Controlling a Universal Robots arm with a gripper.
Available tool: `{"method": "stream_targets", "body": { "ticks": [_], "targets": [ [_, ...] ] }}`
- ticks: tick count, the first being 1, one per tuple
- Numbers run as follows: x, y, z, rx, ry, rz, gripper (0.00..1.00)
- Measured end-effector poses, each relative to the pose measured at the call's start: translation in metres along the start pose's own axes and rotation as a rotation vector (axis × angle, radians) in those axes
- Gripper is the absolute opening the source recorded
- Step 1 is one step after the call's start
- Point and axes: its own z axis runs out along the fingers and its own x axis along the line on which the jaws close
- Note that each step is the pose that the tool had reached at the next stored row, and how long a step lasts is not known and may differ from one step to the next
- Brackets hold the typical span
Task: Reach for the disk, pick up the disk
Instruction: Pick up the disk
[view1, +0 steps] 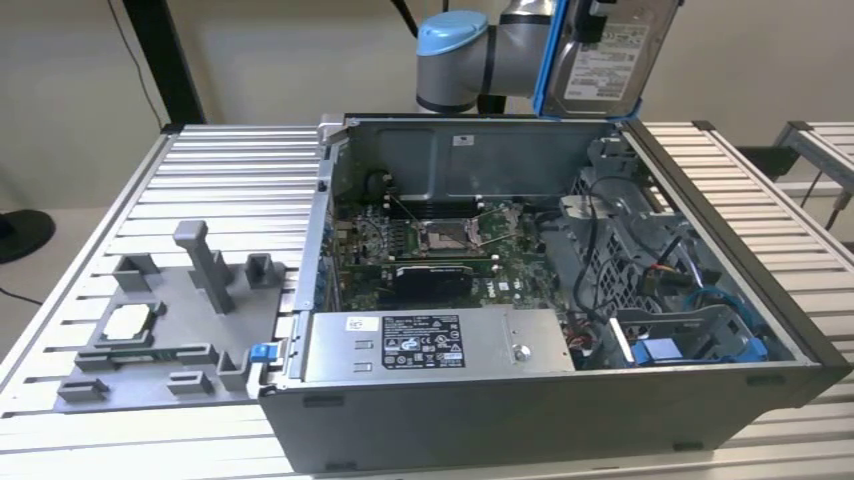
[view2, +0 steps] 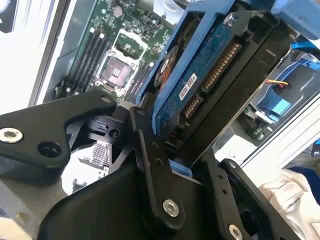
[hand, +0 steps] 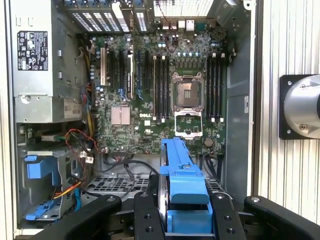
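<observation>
Jaws are closed on the disk (hand: 181, 185): in the first wrist view the gripper (hand: 182, 220) has a black finger (hand: 145, 215) on each side of the drive's blue carrier rail. The second wrist view shows what that one hides, the drive's blue circuit-board underside (view2: 200, 85) and its row of connector pins, gripped edge-on between the black finger plates.

The exterior view shows the drive (view1: 607, 55) held upright at about 1 o'clock, above the rear wall of the open computer case (view1: 534, 420), its white label facing the camera and blue rail along its edge. It hangs clear of the case rim.

Below lie the motherboard (view1: 427, 240) with its bare CPU socket, the power supply (view1: 434, 345) at 6 o'clock, and blue drive brackets (view1: 694, 345) at 4 o'clock. A grey fixture (view1: 160, 320) sits on the slatted table (view1: 227, 170) at 9 o'clock, right beside the case.
</observation>
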Motion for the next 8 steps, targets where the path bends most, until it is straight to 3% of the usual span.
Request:
{"method": "stream_targets", "body": {
  "ticks": [8],
  "targets": [
    [0.0065, -0.0002, 0.0, -0.0001, 0.0002, 0.0, 0.0]
  ]
}}
